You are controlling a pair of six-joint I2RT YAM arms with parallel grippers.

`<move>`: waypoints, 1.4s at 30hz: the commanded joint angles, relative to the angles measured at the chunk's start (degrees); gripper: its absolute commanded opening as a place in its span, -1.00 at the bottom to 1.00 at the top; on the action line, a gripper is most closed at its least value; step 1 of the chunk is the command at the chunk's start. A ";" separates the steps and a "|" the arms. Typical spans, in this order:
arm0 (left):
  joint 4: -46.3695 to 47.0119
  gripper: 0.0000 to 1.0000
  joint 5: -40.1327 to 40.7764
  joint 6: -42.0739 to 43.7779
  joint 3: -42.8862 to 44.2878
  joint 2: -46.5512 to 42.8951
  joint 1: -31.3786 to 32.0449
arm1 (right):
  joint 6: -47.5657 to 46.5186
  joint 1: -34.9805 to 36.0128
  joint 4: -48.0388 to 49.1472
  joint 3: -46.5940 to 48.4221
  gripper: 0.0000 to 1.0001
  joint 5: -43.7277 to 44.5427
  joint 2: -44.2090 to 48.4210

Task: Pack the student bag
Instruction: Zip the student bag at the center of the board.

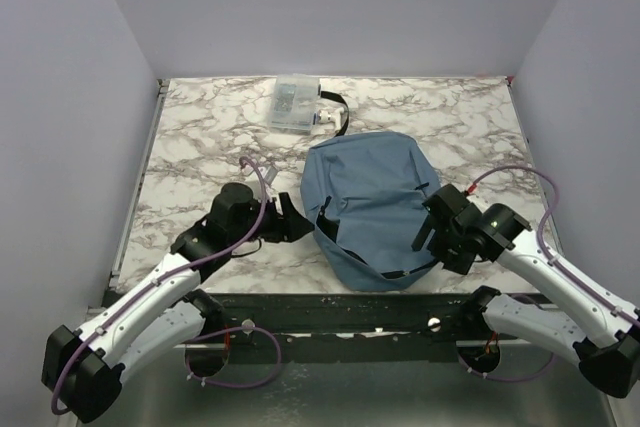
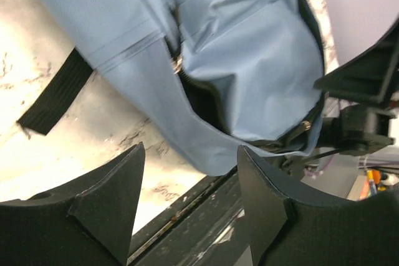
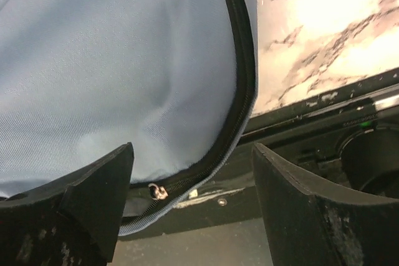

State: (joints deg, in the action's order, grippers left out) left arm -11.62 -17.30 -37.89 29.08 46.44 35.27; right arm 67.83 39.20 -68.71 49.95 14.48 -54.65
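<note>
Flanking bag (image 1: pixel 370 197) between them: left tool (image 1: pixel 292 223) open just beside, right tool (image 1: pixel 428 232) open over zip (image 3: pixel 240 79).

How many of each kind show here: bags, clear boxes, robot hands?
Student bag: 1
Clear plastic box: 1
Hands: 2, the left hand and the right hand, both open
Total: 4
</note>
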 commanded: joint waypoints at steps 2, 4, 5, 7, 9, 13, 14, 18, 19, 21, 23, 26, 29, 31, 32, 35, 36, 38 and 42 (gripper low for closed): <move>-3.44 0.24 1.39 -3.03 7.75 -1.18 0.45 | 1.60 -0.08 5.67 -5.58 0.51 -7.75 6.70; -2.99 0.23 0.80 -2.81 10.22 0.01 1.33 | 1.80 -0.01 8.88 -7.41 0.43 -9.65 7.58; -2.80 0.22 0.78 -2.16 11.49 0.80 2.25 | 2.42 -0.01 10.16 -8.36 0.30 -10.63 7.68; -2.09 0.21 0.44 0.07 14.12 3.21 4.69 | 3.29 0.00 12.49 -10.01 0.02 -11.80 7.44; -1.48 0.20 0.34 2.22 17.34 6.60 8.12 | 3.74 -0.07 14.91 -11.36 -0.14 -13.25 6.76; 0.94 0.20 -2.57 7.89 23.33 14.29 15.64 | 3.69 -0.02 14.67 -10.67 -0.56 -13.60 5.10; 1.03 0.18 -4.35 9.40 24.93 16.54 16.94 | 3.47 -0.05 14.70 -10.64 -0.76 -13.43 5.10; 0.92 0.00 -9.47 11.61 30.85 26.66 19.84 | -0.87 0.00 17.99 -11.83 -0.99 -12.71 8.19; 1.16 -0.05 -10.82 11.67 31.98 28.57 20.44 | -1.81 -0.01 19.63 -12.72 -0.99 -12.01 10.43; 1.66 -0.06 -12.34 12.70 33.47 32.05 21.97 | -4.12 -0.05 26.43 -15.62 -0.99 -11.37 16.63; 1.60 -0.09 -12.98 14.00 34.65 34.79 23.14 | -6.18 0.06 34.50 -19.65 -0.99 -9.81 24.83; 2.06 -0.12 -13.81 13.83 34.65 36.97 23.61 | -8.80 -0.01 46.33 -25.39 -0.99 -8.68 34.13; 3.22 -0.18 -14.17 13.89 33.76 37.40 23.89 | -9.38 -0.05 49.98 -28.47 -0.99 -8.09 36.94; 3.36 -0.33 -13.38 14.15 33.28 37.19 24.68 | -9.35 0.00 49.98 -29.68 -0.99 -7.06 38.10; 3.51 -0.40 -13.05 14.16 32.79 36.92 25.35 | -9.32 -0.05 50.40 -30.24 -0.99 -6.63 38.47; 4.25 -0.46 -12.58 13.98 30.49 35.81 27.66 | -8.63 -0.05 50.05 -29.09 -0.99 -6.48 36.47; 4.51 -0.45 -12.38 13.01 29.61 35.83 27.91 | -9.06 -0.01 50.01 -27.91 -0.99 -7.33 35.14; 5.00 -0.41 -12.55 11.39 27.86 36.35 27.92 | -10.15 -0.01 49.21 -25.61 -0.99 -8.60 32.92; 6.10 -0.19 -11.01 10.65 26.94 35.09 27.72 | -11.58 -0.03 42.51 -21.17 -0.99 -7.54 29.10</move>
State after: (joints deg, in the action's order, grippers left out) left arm -7.55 -29.12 -26.15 56.88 83.42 63.35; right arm 58.43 39.20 -26.87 22.28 4.80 -23.38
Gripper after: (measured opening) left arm 0.362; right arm 0.035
